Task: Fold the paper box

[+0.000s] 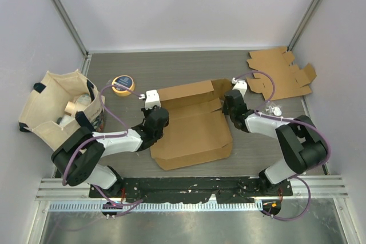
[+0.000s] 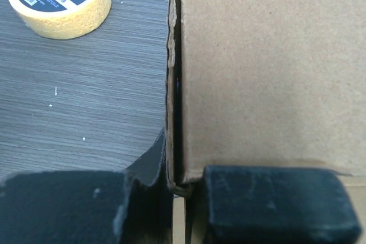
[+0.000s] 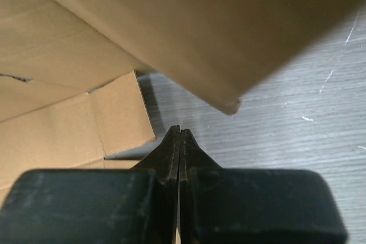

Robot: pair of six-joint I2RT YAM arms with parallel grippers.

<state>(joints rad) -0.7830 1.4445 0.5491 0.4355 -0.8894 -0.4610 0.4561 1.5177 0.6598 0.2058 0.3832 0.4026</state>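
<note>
The paper box (image 1: 191, 124) is brown cardboard, partly folded, in the middle of the table. Its back wall stands up and its front panel lies flat. My left gripper (image 1: 155, 112) is at the box's left side. In the left wrist view its fingers (image 2: 274, 198) pinch the doubled edge of the box's wall (image 2: 176, 181). My right gripper (image 1: 230, 102) is at the box's right back corner. In the right wrist view it (image 3: 180, 132) is shut with nothing in it, low over the table. A raised flap (image 3: 189, 32) hangs just above its tips.
A yellow tape roll (image 1: 122, 84) with a blue label (image 2: 60, 1) lies left of the box. A cloth bag (image 1: 60, 107) with several items stands at the far left. Flat cardboard blanks (image 1: 280, 75) lie at the back right corner.
</note>
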